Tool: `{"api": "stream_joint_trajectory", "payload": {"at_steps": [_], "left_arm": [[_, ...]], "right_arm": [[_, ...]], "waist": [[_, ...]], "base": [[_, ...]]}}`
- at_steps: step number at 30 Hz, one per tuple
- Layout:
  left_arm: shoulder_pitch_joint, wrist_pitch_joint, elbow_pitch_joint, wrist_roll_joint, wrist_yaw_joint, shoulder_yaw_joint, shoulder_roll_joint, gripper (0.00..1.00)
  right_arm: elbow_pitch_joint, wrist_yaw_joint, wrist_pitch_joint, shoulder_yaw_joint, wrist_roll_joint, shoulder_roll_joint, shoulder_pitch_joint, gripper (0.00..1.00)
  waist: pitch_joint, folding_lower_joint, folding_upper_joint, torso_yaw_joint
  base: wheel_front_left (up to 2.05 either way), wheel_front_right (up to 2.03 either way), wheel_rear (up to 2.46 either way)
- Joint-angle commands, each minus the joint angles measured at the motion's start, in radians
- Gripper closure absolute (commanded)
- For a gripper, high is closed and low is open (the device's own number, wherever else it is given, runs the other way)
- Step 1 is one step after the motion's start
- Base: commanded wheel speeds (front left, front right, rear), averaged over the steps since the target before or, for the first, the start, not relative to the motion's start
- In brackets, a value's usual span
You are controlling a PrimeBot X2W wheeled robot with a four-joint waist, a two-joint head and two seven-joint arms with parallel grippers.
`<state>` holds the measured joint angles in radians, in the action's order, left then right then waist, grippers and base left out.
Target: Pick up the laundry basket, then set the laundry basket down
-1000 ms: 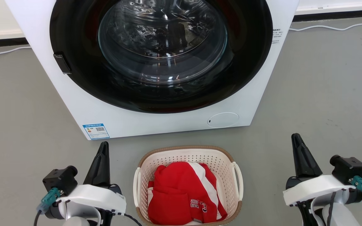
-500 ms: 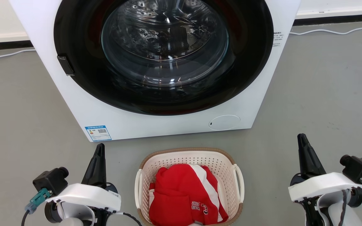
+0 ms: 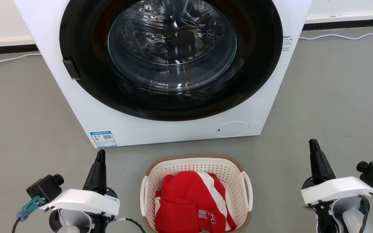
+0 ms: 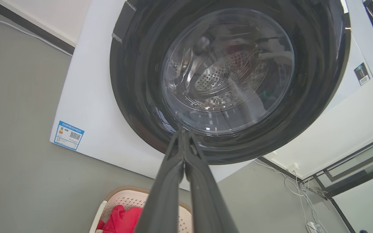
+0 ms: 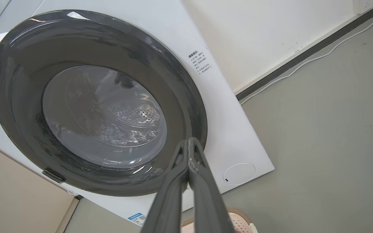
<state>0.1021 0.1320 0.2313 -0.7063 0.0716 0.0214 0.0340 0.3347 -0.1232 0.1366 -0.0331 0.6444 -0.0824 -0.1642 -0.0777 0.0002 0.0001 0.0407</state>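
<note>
I am holding my left pincer (image 3: 100, 153) at seven o'clock and my right pincer (image 3: 312, 144) at four o'clock, both clenched on nothing, fingers pressed together and pointing up. Between them at six o'clock the laundry basket (image 3: 193, 159) is sitting on the grey floor (image 3: 335, 106), apart from both: cream perforated walls, brown woven-look rim, a white loop handle on each side, a red and white garment (image 3: 186, 204) lying inside. Beyond it at twelve o'clock the white washer (image 3: 86, 106) is standing, its dark round door (image 3: 173, 48) facing me.
</note>
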Motion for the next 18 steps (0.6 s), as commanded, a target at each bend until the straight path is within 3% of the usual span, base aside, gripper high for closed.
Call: {"api": "stream_joint_trajectory", "payload": {"at_steps": [1,18], "left_arm": [[0.017,-0.005,-0.020,-0.032,0.008,-0.017,0.007,1.00],[0.015,-0.055,-0.013,-0.213,0.019,-0.042,0.009,1.00]], "right_arm": [[-0.034,-0.003,-0.009,-0.003,0.030,-0.003,-0.004,1.00],[-0.046,-0.004,-0.060,-0.019,0.225,0.004,0.009,1.00]], "waist": [[0.001,-0.0001,-0.0001,-0.001],[0.017,-0.0001,-0.0001,-0.009]], "base": [[0.00,0.00,0.00],[0.00,0.00,0.00]]}}
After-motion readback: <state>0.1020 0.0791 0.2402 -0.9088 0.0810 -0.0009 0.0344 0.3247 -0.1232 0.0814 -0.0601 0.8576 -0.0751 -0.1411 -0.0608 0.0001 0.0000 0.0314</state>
